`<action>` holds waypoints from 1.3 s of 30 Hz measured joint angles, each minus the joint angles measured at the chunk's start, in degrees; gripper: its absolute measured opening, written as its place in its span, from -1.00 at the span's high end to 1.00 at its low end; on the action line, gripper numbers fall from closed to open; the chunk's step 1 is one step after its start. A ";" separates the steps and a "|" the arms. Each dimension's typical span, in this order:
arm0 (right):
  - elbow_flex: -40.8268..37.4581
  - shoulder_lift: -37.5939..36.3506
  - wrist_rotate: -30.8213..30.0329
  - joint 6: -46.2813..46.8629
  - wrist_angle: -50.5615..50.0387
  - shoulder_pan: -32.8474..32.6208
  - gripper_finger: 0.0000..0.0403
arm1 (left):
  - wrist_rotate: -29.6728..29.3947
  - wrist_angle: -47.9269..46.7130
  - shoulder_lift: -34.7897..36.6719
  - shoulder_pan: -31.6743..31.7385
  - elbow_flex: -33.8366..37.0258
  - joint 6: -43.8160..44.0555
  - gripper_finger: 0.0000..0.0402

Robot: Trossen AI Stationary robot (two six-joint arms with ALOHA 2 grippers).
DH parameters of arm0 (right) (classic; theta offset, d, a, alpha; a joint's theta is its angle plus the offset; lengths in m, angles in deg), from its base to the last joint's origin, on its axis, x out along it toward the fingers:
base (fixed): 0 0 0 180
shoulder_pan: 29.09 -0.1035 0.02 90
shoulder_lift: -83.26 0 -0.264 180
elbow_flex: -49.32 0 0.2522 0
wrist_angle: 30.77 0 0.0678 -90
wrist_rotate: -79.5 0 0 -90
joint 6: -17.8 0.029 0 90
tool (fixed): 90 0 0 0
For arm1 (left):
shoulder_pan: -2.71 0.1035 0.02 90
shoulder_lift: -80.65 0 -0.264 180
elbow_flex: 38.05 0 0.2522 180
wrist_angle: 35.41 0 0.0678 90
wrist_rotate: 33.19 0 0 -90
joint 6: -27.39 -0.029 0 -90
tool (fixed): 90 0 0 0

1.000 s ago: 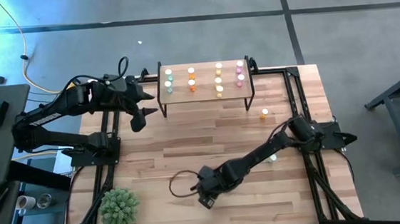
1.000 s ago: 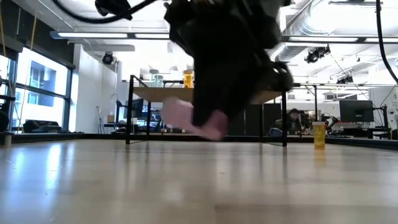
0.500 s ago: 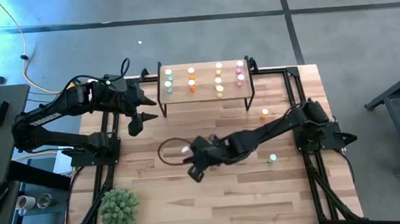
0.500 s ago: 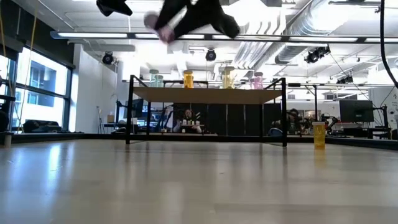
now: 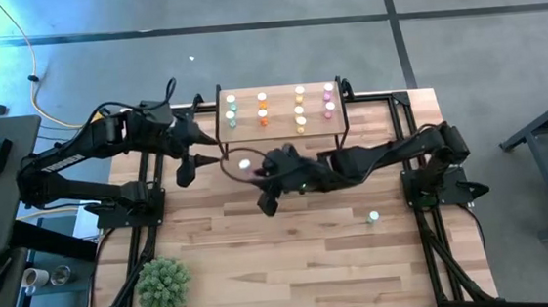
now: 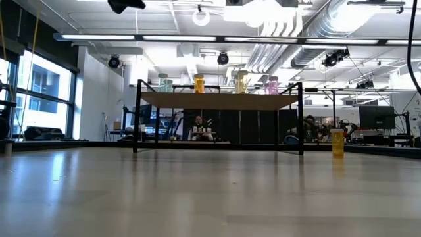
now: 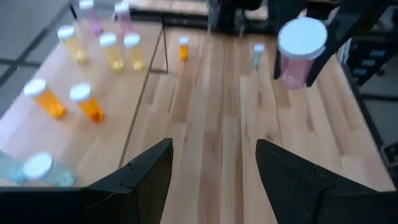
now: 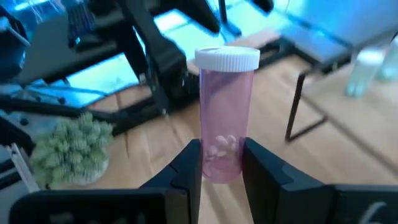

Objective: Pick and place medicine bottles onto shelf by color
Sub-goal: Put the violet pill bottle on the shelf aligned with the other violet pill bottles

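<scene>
Pink medicine bottle point(image 8: 225, 115) upright between clenched right fingers point(image 8: 186, 171) near shelf point(image 5: 281, 123); left fingers point(image 7: 146, 177) spread, empty

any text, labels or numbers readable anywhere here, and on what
None can be read.
Pink bottle held in the right pincer: clear body, plain white cap, no label visible.
Bottles on the shelf: no labels visible.
Orange bottle on the table: any print is too small to read.

Shelf point(image 5: 281, 123) is at bench point(image 5: 302, 259) rear, bottles point(image 5: 299, 108) standing on it; two bottles point(image 5: 373, 218) are being left on bench right; plant point(image 5: 162, 285) is being kept front-left.
</scene>
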 joint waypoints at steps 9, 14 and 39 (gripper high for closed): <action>0.00 -4.56 -0.02 -13.52 7.38 3.23 0.61 | 3.44 12.92 -0.02 0.00 0.01 2.97 -0.09; 0.00 -6.96 0.43 -20.72 11.71 4.62 0.61 | 3.41 22.10 -0.55 -0.04 -0.01 6.58 -0.09; 0.00 -8.78 3.09 -26.15 12.49 9.47 0.61 | 2.70 50.38 -11.52 -0.41 0.01 8.12 -0.09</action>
